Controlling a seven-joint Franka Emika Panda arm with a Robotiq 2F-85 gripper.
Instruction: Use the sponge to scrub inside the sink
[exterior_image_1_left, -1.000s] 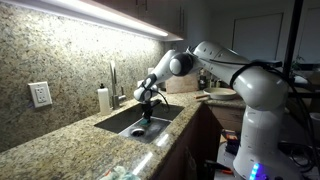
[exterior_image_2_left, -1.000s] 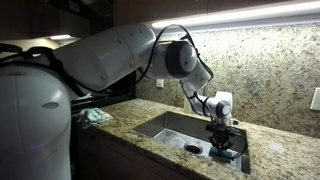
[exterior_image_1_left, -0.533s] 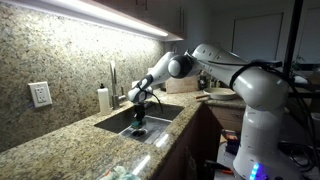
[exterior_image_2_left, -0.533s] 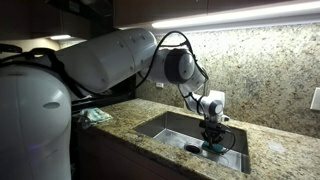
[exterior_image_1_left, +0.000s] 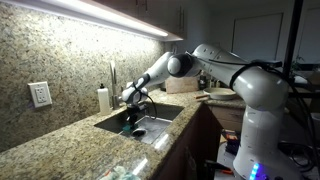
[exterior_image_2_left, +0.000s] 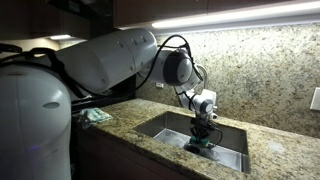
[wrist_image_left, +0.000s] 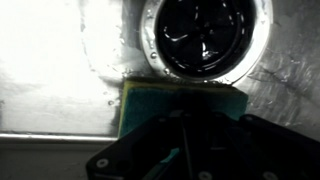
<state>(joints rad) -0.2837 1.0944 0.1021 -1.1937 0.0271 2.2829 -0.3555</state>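
In an exterior view, a white wall socket (exterior_image_1_left: 40, 94) sits in the speckled tan granite backsplash at the left. Further right, a white soap bottle (exterior_image_1_left: 103, 98) stands upright on the granite counter (exterior_image_1_left: 65, 140), just beside a slim chrome tap (exterior_image_1_left: 113, 78). To the right of these lies the rectangular grey stainless-steel sink (exterior_image_1_left: 160, 126), set into the counter. The white robot arm (exterior_image_1_left: 205, 58) reaches in from the right and angles down over the basin, and the dark gripper (exterior_image_1_left: 131, 119) is lowered inside it near the left end. A small teal-blue sponge block (exterior_image_1_left: 127, 130) shows beneath the gripper at the basin floor. In an exterior view from the opposite side, a crumpled teal cloth (exterior_image_2_left: 95, 116) lies on the counter at the left, well apart from the sink (exterior_image_2_left: 170, 127). The gripper (exterior_image_2_left: 203, 140) points straight down inside the basin with the sponge (exterior_image_2_left: 206, 148) under its tip. In the wrist view, the dark round drain (wrist_image_left: 205, 38) fills the upper middle. The sponge (wrist_image_left: 185, 100) lies flat on the wet steel floor just beside the drain's rim, with its near edge hidden by the gripper (wrist_image_left: 180, 128). The jaws are drawn together and clamped on the sponge.
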